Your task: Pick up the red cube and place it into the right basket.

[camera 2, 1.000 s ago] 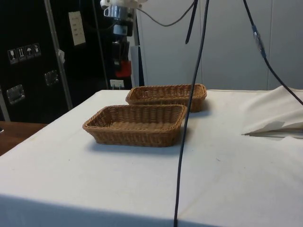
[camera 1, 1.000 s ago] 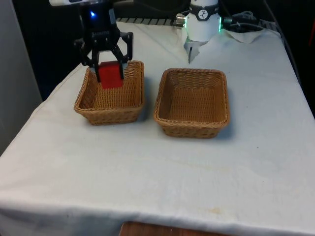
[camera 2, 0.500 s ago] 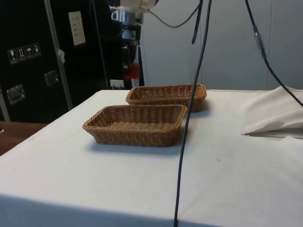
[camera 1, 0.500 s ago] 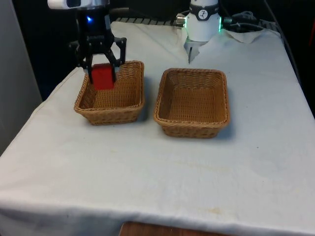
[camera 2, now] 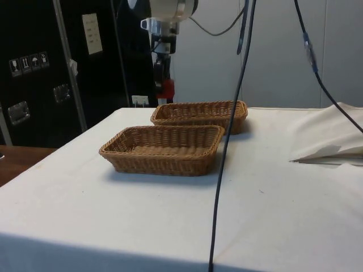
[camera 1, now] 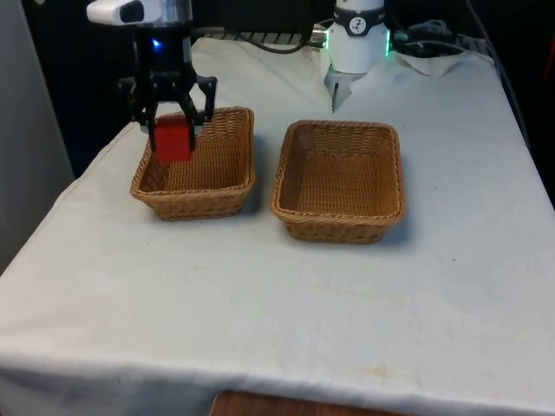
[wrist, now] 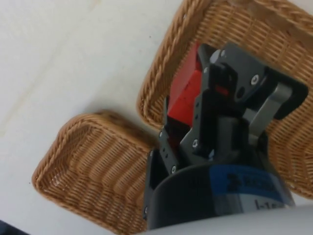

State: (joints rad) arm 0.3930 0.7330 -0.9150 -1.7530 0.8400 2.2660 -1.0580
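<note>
Front view: your claw [camera 1: 173, 121] hangs above the basket [camera 1: 196, 165] on that view's left, clenched on the red cube [camera 1: 173, 140], which sits between the two fingers and clear of the wicker below. The relation that matters is vertical: the cube is over the basket's near end, close to its rim, with open basket floor just inboard of it. A straight descent from here would, in my judgement, bring the cube down near the rim, so check clearance before you release.

The other basket [camera 1: 339, 178] stands just beside the first, on the front view's right, with nothing in it. Judged by the robot's own sides, the basket under the claw is the right one.

Side view: the cube [camera 2: 165, 89] is held above the farther basket's [camera 2: 199, 115] rim, not touching it.

Condition of the cube: a plain, solid red block, faces even, held square in the fingers. No slippage or tilt is apparent.
</note>
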